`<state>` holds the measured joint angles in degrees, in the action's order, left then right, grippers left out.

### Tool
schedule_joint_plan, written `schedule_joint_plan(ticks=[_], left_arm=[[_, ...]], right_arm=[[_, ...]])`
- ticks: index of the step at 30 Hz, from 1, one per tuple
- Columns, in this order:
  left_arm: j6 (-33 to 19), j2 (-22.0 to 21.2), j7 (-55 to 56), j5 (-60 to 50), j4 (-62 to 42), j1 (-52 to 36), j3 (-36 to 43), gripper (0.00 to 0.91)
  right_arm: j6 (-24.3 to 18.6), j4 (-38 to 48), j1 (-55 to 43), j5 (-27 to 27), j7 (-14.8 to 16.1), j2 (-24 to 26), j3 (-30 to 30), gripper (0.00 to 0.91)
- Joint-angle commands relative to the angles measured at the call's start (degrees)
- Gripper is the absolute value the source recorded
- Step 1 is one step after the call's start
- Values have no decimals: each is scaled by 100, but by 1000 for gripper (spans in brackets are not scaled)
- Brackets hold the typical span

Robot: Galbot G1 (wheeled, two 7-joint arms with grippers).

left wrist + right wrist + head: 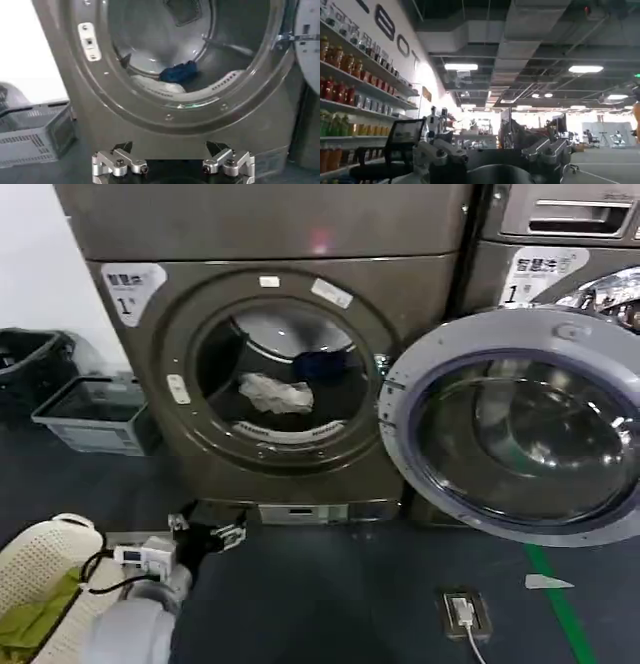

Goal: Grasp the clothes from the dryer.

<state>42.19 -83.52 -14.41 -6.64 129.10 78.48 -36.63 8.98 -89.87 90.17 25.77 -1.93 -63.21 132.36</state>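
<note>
The left hand [212, 533] hangs low in front of the dryer [270, 374], below its round porthole and close to the floor, with its two fingers [119, 162] spread wide apart and nothing between them. In the left wrist view the hand [172, 165] faces the machine's bronze-grey front, just under the porthole rim. Inside the drum lie the clothes: a whitish-grey bundle [276, 393] near the front of the opening and a dark blue garment [320, 365] behind it, farther in. The silver-rimmed glass door [520, 424] stands swung open to the right. The right hand [492, 155] points away toward a room with shelves of bottles [350, 90], its fingers held apart on nothing. A white perforated basket [35, 569] with yellow-green cloth [30, 619] sits at the lower left.
</note>
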Motion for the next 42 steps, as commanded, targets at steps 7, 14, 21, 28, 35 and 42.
schedule_joint_plan(ticks=[7,14,21,28,35,42], left_arm=[[281,1,45,34,14,3,5,907],[281,2,93,43,66,25,2,907],[281,-1,125,30,99,55,18,907],[281,5,84,12,110,72,39,907],[281,-3,85,14,99,77,43,907],[281,-10,88,24,68,73,48,907]], right_arm=[[-34,-7,11,23,12,-17,0,907],[-299,61,3,104,-128,7,9,907],[-589,83,71,690,-172,-11,149,907],[-598,78,84,740,-205,-43,154,907],[-606,91,92,768,-233,-43,167,907],[-596,122,91,773,-240,-42,163,907]])
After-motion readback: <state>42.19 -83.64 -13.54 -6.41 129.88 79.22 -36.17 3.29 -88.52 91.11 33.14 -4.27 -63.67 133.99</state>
